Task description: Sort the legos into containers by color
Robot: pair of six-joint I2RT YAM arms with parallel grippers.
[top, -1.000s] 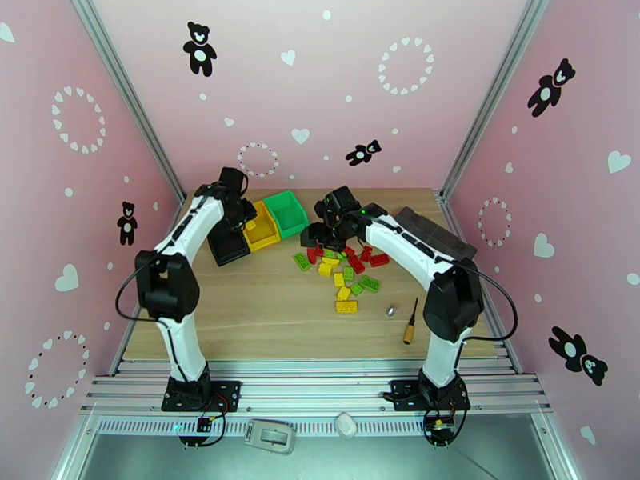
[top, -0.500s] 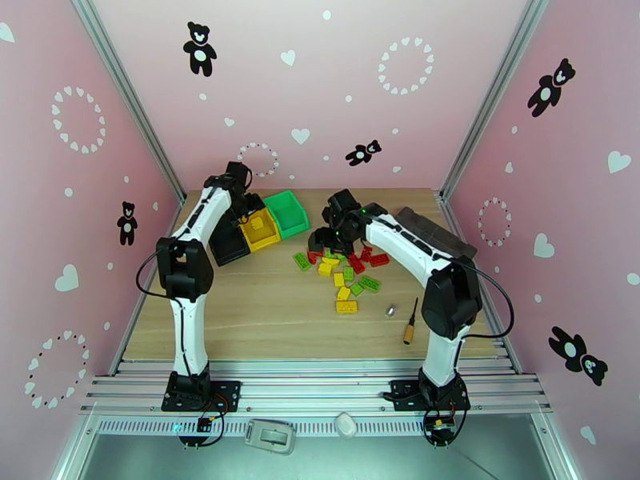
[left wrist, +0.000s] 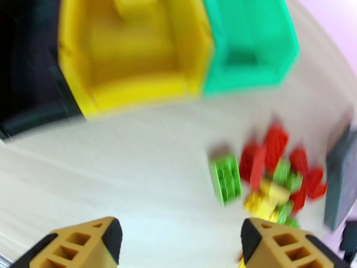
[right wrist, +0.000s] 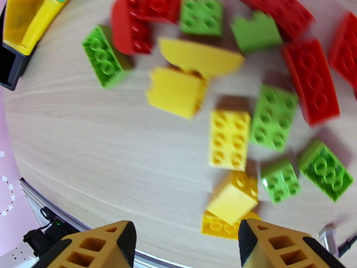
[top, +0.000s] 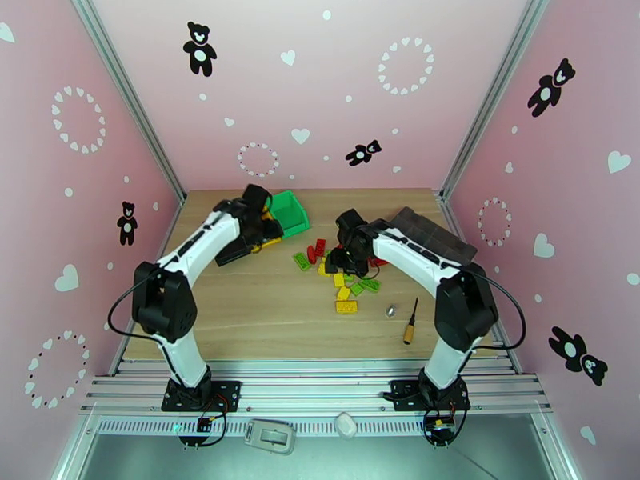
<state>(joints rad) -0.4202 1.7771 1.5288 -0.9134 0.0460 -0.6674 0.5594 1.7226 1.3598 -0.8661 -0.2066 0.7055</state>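
Both claws wide & empty, left gripper (left wrist: 178, 244) by the containers (left wrist: 138, 92) at far left, right gripper (right wrist: 185, 244) over the legos (right wrist: 229, 138) heaped mid-table: bricks touch, so a grab prob. pinches two colours or scatters neighbours.

Dark grey tray (top: 438, 230) far right; wooden-handled tool (top: 412, 320) near small metal piece (top: 391, 310).

From above, the left arm (top: 200, 246) covers most of the black bin (top: 232, 251) and the yellow bin (top: 266, 242). Motion smears the left wrist view: the legos (left wrist: 267, 175) blur together, and a grey slab (left wrist: 341, 175) cut by the right edge is probably a tray. Red bricks (right wrist: 346, 45) run off the right wrist view's edge.
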